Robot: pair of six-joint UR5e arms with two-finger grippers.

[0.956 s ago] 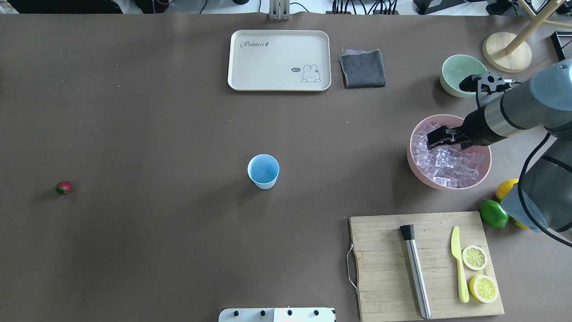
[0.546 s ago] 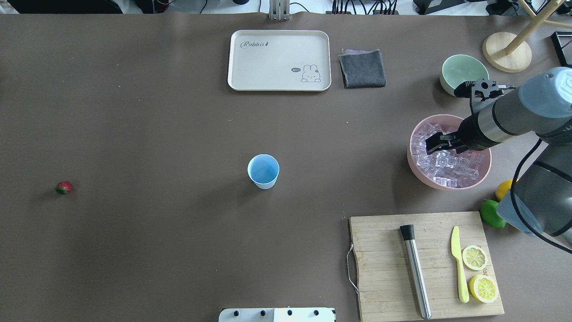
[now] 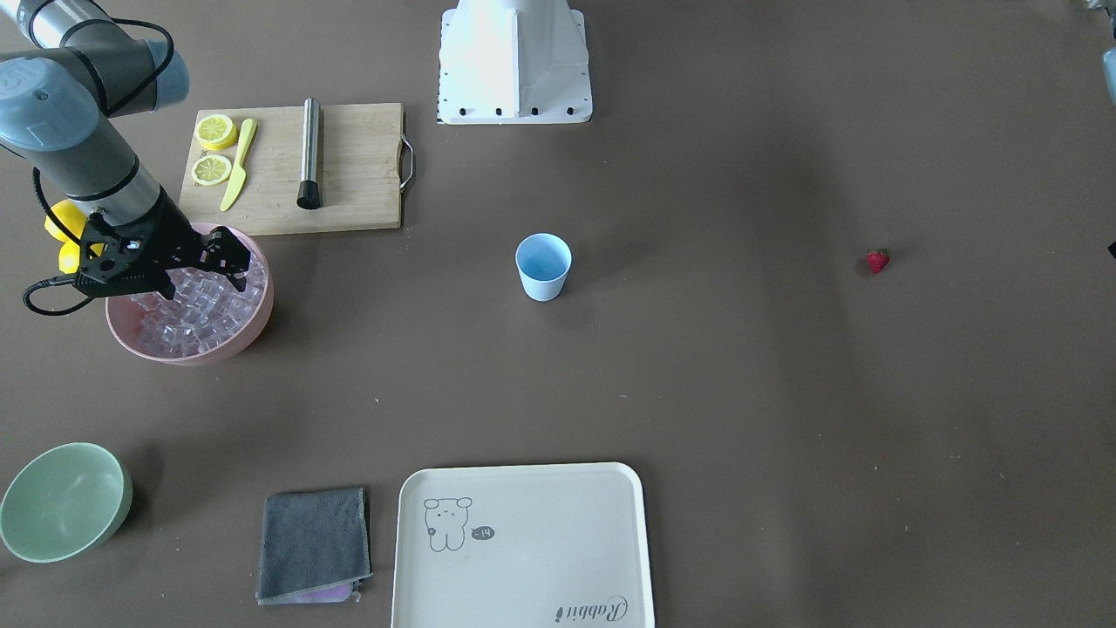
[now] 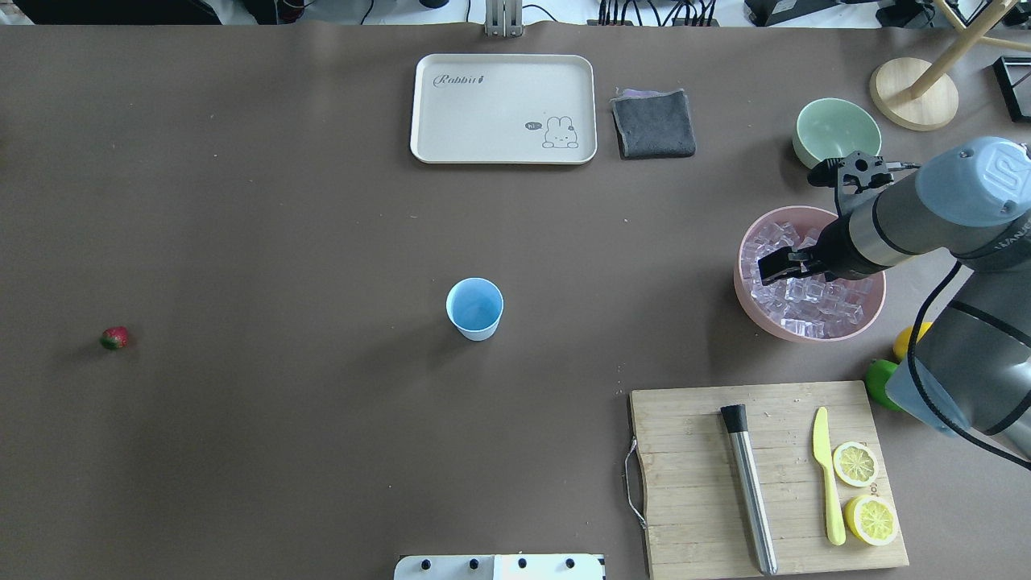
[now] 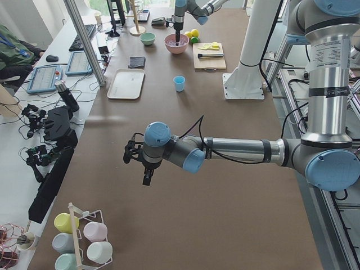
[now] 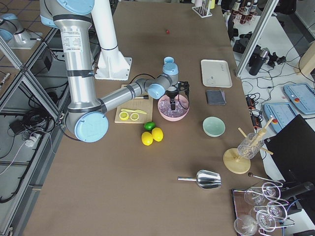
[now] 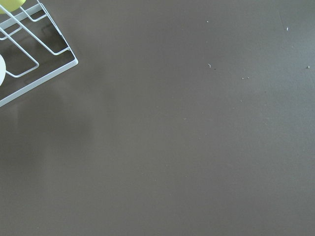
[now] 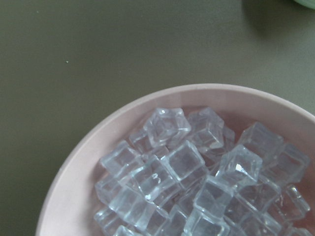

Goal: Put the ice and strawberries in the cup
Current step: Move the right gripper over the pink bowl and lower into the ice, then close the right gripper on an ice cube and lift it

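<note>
The light-blue cup [image 4: 475,308] [image 3: 543,266] stands upright mid-table with nothing visible in it. A small red strawberry [image 4: 114,337] [image 3: 877,260] lies alone far to the left. Clear ice cubes [image 4: 813,302] [image 8: 187,167] fill a pink bowl [image 4: 805,334] [image 3: 253,327] on the right. My right gripper [image 4: 777,266] [image 3: 231,262] hangs open just over the ice at the bowl's left part, holding nothing. My left gripper [image 5: 147,174] shows only in the exterior left view, high over bare table far from the cup; I cannot tell whether it is open or closed.
A cutting board [image 4: 693,483] with a metal muddler [image 4: 749,483], yellow knife and lemon halves lies near the ice bowl. A green bowl [image 4: 836,129], grey cloth [image 4: 653,122] and cream tray [image 4: 503,109] line the far side. A wire rack [image 7: 29,59] lies by the left wrist.
My right gripper has moved a little left and toward the robot, sinking closer to the ice. Cup and strawberry have stayed put.
</note>
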